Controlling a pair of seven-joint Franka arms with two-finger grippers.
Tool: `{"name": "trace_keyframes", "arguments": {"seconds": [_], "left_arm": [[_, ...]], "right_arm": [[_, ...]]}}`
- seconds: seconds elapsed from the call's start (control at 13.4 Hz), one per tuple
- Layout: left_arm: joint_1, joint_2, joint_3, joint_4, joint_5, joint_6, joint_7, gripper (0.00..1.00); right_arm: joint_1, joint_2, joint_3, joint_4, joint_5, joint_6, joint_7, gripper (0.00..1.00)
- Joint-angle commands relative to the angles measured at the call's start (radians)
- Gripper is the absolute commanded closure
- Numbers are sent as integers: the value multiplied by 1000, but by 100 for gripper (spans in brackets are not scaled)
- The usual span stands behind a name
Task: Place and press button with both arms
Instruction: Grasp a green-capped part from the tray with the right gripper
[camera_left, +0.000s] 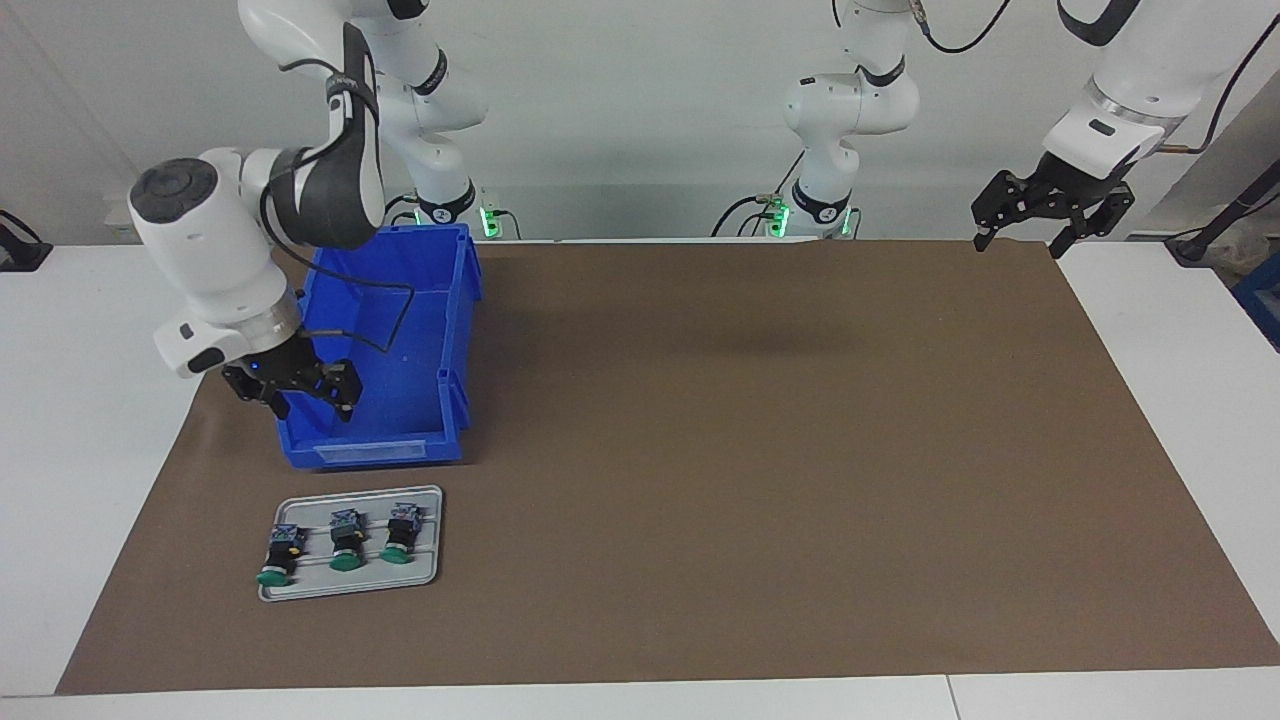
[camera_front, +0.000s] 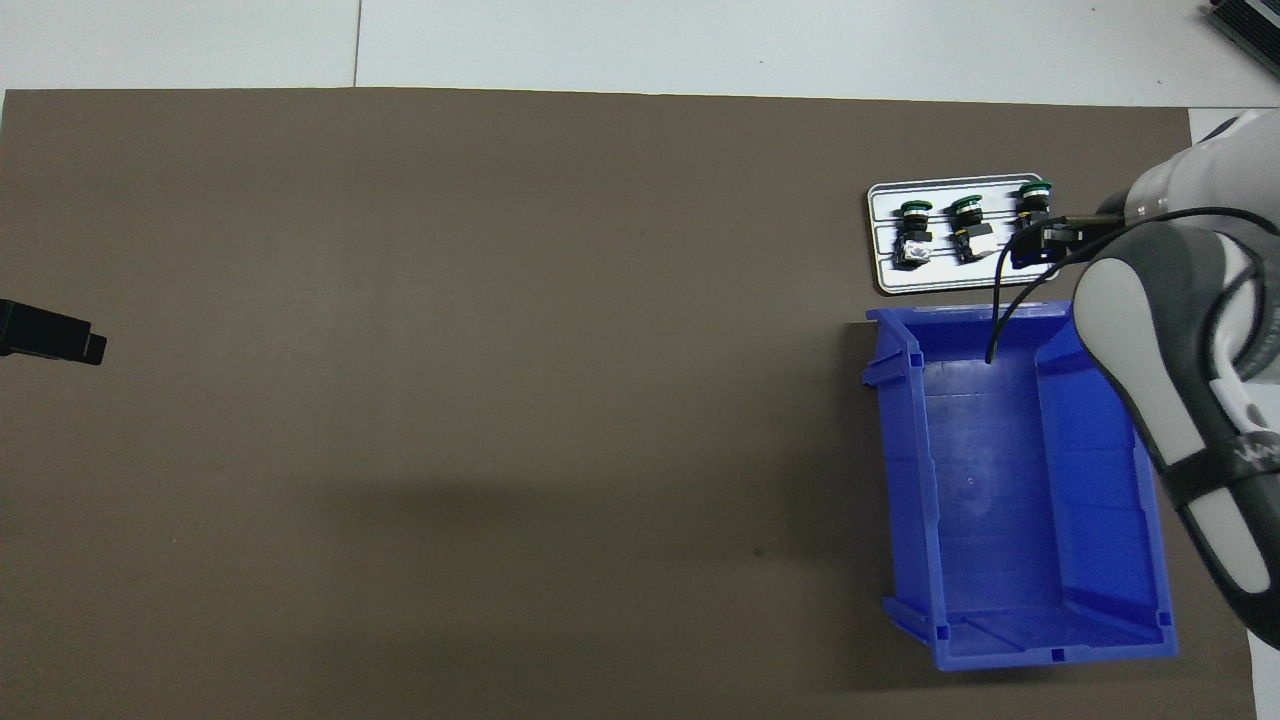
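Hanging over the tray beside the blue bin, the right gripper (camera_left: 312, 405) holds nothing, its jaws spread apart. Three green-capped buttons lie side by side on the tray, farther from the robots than the bin; the outermost button (camera_left: 281, 553) lies toward the right arm's end of the table. The left gripper (camera_left: 1020, 240) waits, jaws released, over the brown mat's (camera_left: 760, 450) side, about midway along.
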Motion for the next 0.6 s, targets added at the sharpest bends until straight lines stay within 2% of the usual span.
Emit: {"name": "trace_keyframes", "arguments": {"seconds": [0.0,0.52], "left_arm": [[9,-26,-5,-30,11,-1,7,0],[9,-28,-5,-30,11,-1,7,0]], "right_arm": [[-26,91,7,10,3,122,-16,20],[-29,267,7,19,17,390,-30,27]]}}
